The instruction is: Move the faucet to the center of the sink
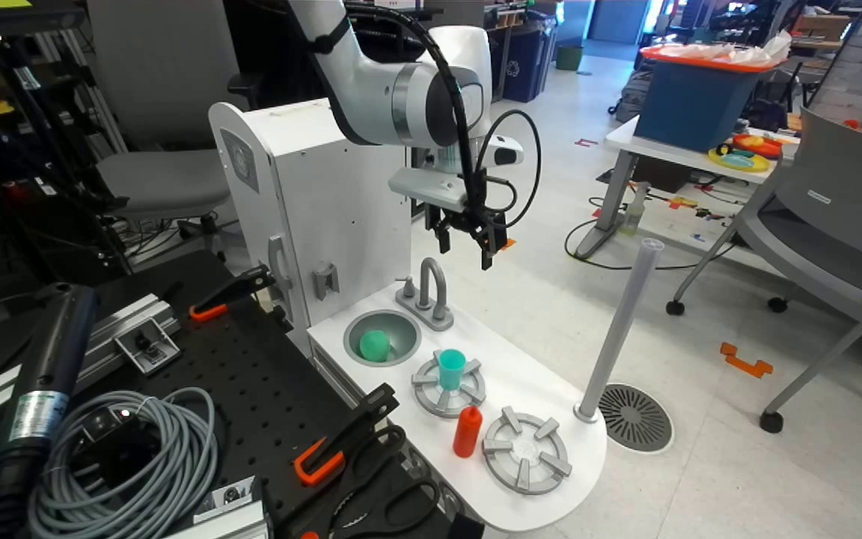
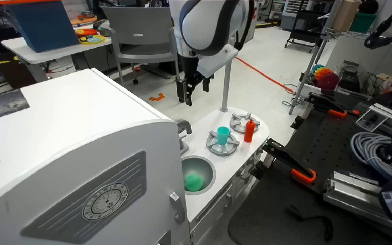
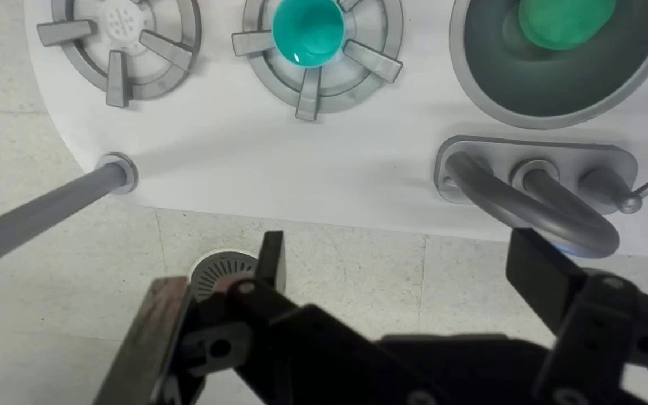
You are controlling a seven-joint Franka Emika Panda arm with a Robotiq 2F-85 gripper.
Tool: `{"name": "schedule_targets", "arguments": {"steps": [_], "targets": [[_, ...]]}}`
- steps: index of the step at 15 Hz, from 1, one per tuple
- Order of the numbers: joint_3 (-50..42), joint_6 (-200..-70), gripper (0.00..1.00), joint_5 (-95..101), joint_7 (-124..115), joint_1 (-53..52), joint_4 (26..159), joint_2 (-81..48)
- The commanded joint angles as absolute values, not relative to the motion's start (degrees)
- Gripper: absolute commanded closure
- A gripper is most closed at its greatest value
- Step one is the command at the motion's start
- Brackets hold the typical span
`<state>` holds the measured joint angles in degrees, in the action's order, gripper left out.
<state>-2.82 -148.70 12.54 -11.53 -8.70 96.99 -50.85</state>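
Note:
The faucet is a grey arched spout (image 1: 441,288) on a base plate beside the sink; it also shows in an exterior view (image 2: 185,125) and the wrist view (image 3: 504,198). The spout is turned along its base plate, its tip towards the burners and not over the basin. The sink (image 1: 404,341) is a round grey basin in the white counter, with a green ball in it; it also shows in an exterior view (image 2: 207,169) and the wrist view (image 3: 549,93). My gripper (image 1: 465,251) is open and empty, above and to the side of the spout; the wrist view shows both fingers apart (image 3: 397,242).
A teal cup (image 1: 451,368) stands on the near burner (image 1: 431,405). A red bottle (image 1: 467,432) stands by the far burner (image 1: 503,466). A grey post (image 1: 620,329) rises from the counter's edge. A tall white cabinet (image 1: 349,217) adjoins the sink. A black table (image 1: 251,359) runs alongside.

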Motion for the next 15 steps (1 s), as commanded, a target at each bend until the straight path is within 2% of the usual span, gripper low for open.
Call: {"name": "schedule_targets", "arguments": {"steps": [1,15], "targets": [[-4.52,-142.26,0.00,12.85,-10.55,-12.11,85.06,-58.41],[-4.35,-130.02,0.00,17.76,-3.94,-18.18,73.02,-71.59]]}}
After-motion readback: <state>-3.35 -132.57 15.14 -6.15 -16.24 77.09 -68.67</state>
